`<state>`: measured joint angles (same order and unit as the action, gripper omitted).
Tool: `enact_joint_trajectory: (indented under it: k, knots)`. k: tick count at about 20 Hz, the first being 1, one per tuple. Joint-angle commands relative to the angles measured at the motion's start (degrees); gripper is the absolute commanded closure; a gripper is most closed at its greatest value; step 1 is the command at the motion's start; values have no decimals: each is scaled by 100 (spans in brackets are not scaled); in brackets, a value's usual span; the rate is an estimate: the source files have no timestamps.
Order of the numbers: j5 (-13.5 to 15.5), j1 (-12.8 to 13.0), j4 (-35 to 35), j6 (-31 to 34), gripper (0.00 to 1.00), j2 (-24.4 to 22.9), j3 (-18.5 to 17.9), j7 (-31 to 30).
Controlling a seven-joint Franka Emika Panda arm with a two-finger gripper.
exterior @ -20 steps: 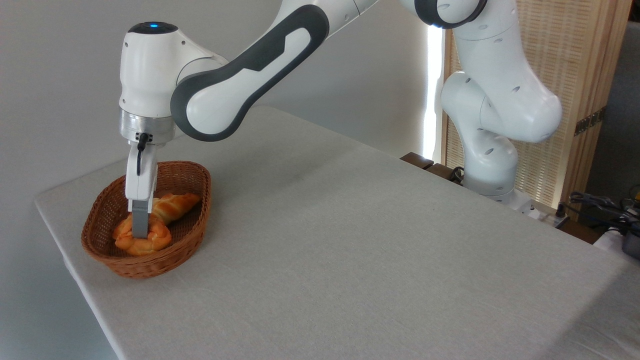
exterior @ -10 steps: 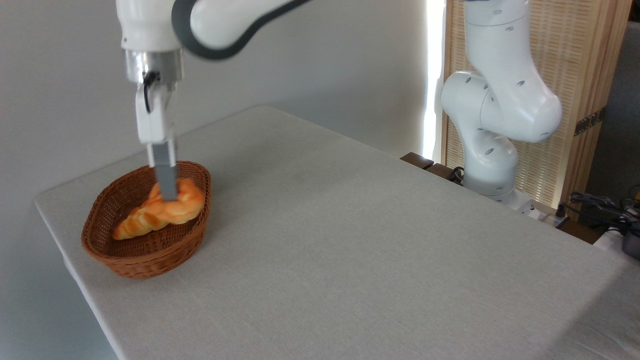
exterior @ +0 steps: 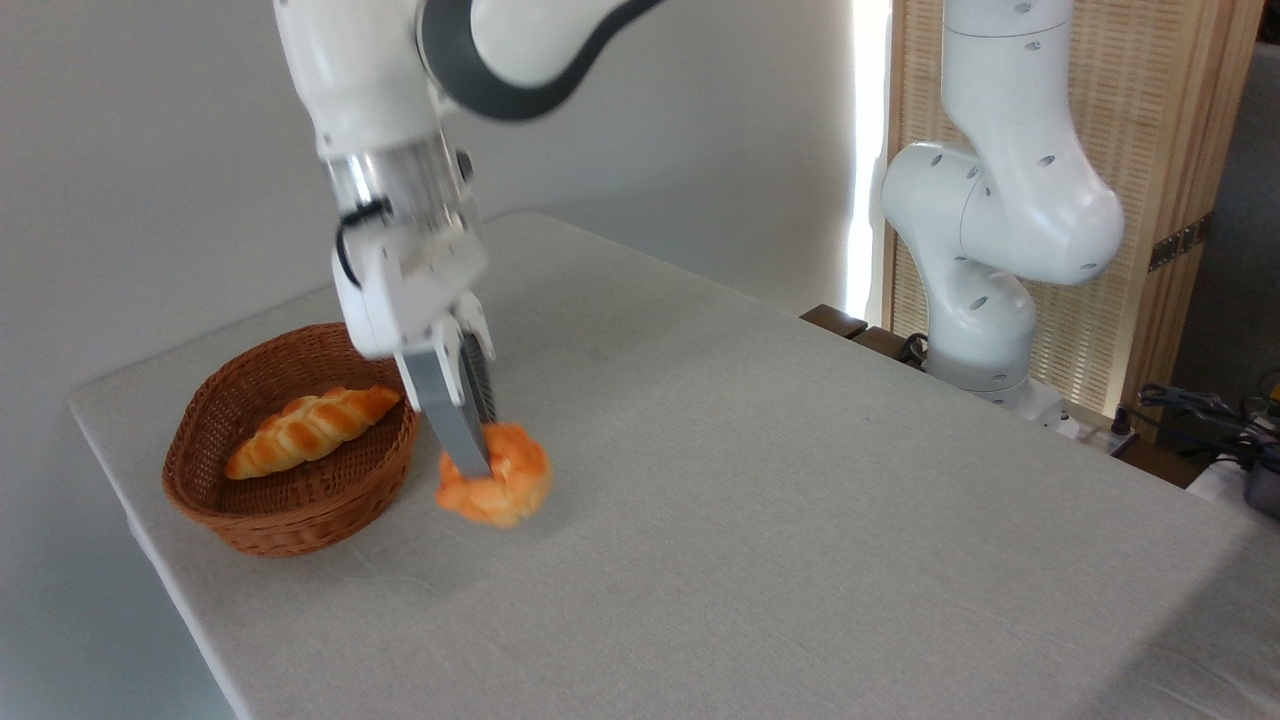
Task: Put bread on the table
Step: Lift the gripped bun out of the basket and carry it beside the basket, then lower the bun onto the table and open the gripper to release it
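Note:
The bread [exterior: 497, 480], a small golden-orange knotted bun, is held over the grey-beige table [exterior: 760, 520], just right of the wicker basket. Its underside is clear of the cloth. My gripper [exterior: 478, 440] comes down from the upper left, tilted, and is shut on the bun's top. One grey finger [exterior: 447, 415] shows in front of the bun and the other sits just behind it.
A brown oval wicker basket [exterior: 200, 475] stands near the table's left end with a long braided loaf [exterior: 310, 429] inside. The arm's white base [exterior: 985, 330] rises at the table's far right edge. Cables and gear [exterior: 1220, 420] lie beyond the right edge.
The gripper has lifted the bun out of the basket and carried it right and up, over the cloth. The braided loaf stays in the basket.

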<state>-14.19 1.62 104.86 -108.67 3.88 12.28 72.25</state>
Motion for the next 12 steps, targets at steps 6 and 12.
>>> enact_joint_trajectory:
  k: [6, 12]
  knots:
    - [-207, 216, 940, -999, 0, -142, -50, 35]
    - [-163, 208, 922, -849, 0, -230, -50, -9]
